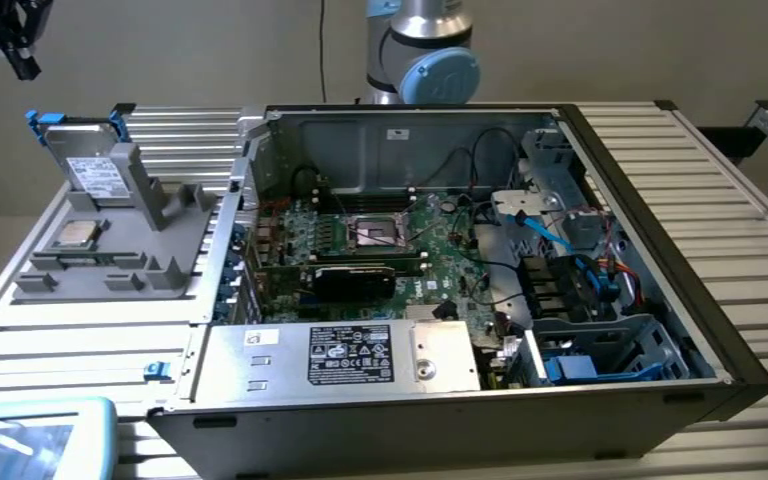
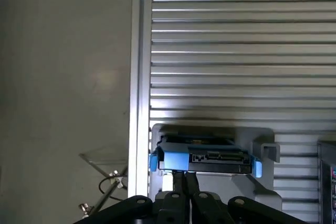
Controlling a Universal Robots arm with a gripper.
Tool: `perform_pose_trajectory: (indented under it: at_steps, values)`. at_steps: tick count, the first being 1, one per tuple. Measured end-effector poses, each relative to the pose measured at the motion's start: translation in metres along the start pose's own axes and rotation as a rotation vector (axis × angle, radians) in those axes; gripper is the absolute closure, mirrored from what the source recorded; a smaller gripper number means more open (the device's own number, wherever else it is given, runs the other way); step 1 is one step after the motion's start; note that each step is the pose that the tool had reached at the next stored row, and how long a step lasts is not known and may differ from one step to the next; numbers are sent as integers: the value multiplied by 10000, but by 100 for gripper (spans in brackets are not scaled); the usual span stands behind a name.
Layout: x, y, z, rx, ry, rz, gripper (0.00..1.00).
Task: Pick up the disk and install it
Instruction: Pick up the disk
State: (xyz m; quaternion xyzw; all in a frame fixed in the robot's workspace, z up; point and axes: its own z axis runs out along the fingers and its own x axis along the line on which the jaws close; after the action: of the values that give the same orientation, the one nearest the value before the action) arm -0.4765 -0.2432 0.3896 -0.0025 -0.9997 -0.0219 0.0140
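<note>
"Where is the disk?"

"It stands on its edge in the grey holder, on the exterior view's left, just beside the open computer case. Nothing holds it."

"And the gripper?"

"It hangs high above the disk, well apart from it. Its two fingers are pressed together, with nothing between them."

"So which step is this?"

"It looks like the very start: getting to the disk. To grab it, the fingers would have to spread apart first, then come straight down around its blue frame."
</note>
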Motion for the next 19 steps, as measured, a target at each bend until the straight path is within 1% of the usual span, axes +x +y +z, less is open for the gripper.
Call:
perform_pose_trajectory:
  at_steps: [13,15,19]
  values:
    - [1,3,0,1,0,-20,89]
    - [1,4,1,4,7,-298,89]
    - [2,3,6,5,38,-1028,89]
